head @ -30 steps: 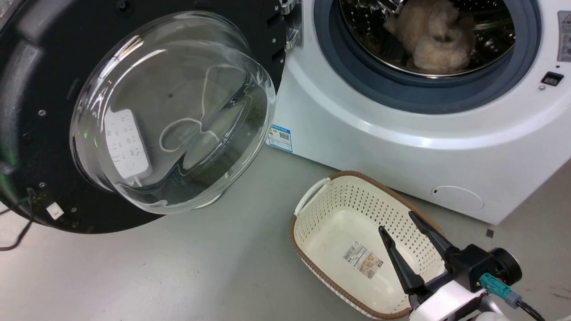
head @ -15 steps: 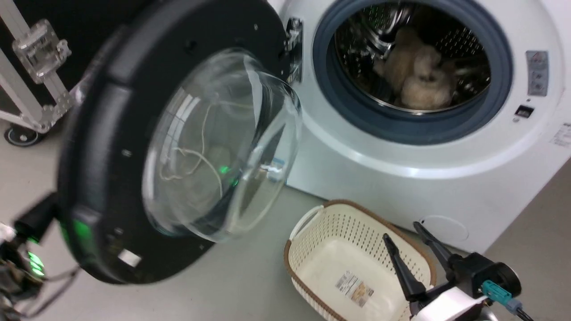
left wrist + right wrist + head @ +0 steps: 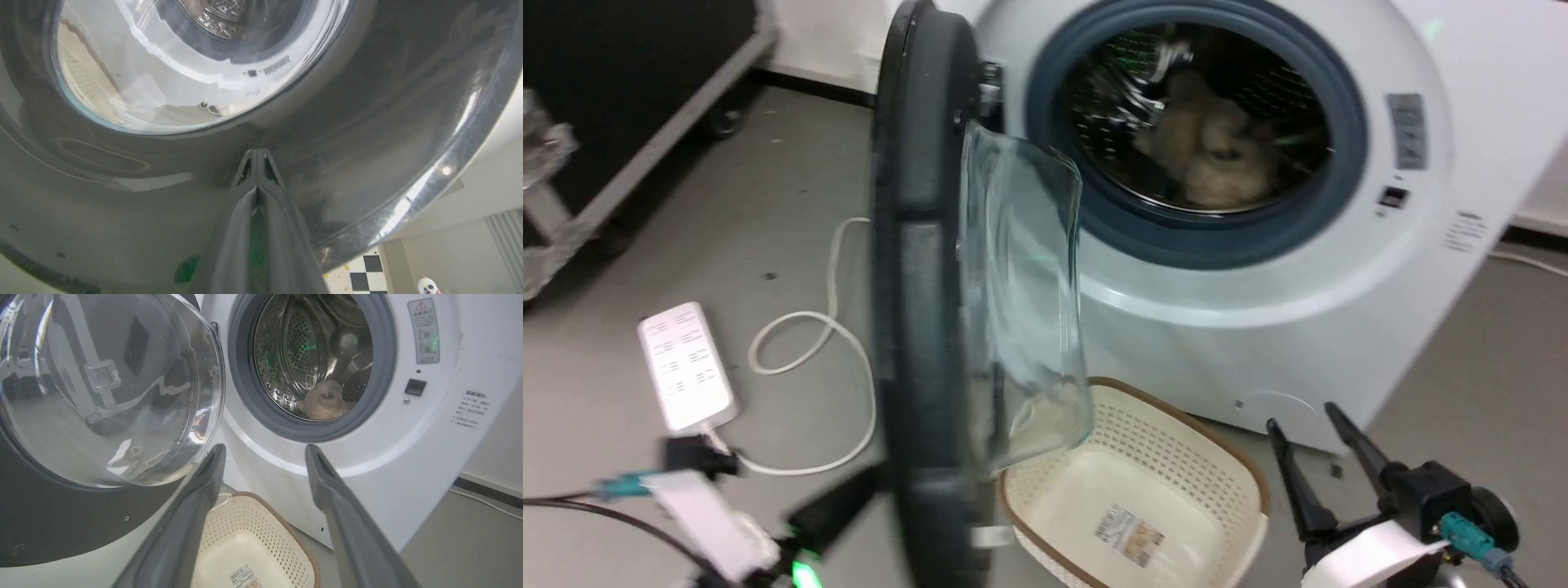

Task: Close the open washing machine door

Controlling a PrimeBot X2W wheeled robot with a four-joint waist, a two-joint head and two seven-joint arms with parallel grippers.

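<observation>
Washing machine door (image 3: pixel 923 310): half open, seen edge-on in head view. Hinge on L side of white machine (image 3: pixel 1217 327), glass bowl bulges toward drum hole. L gripper (image 3: pixel 257 154): fingers squeezed together, nothing between, tips up against door's shiny black outer face, near glass edge. R gripper (image 3: pixel 1300 416): fingers spread apart, empty, low on R near cream basket (image 3: pixel 1176 457) on floor by machine. Fluffy beige thing (image 3: pixel 1209 155) in drum. White power strip (image 3: pixel 686 363) + cord (image 3: pixel 832 269) on floor, L of door.
</observation>
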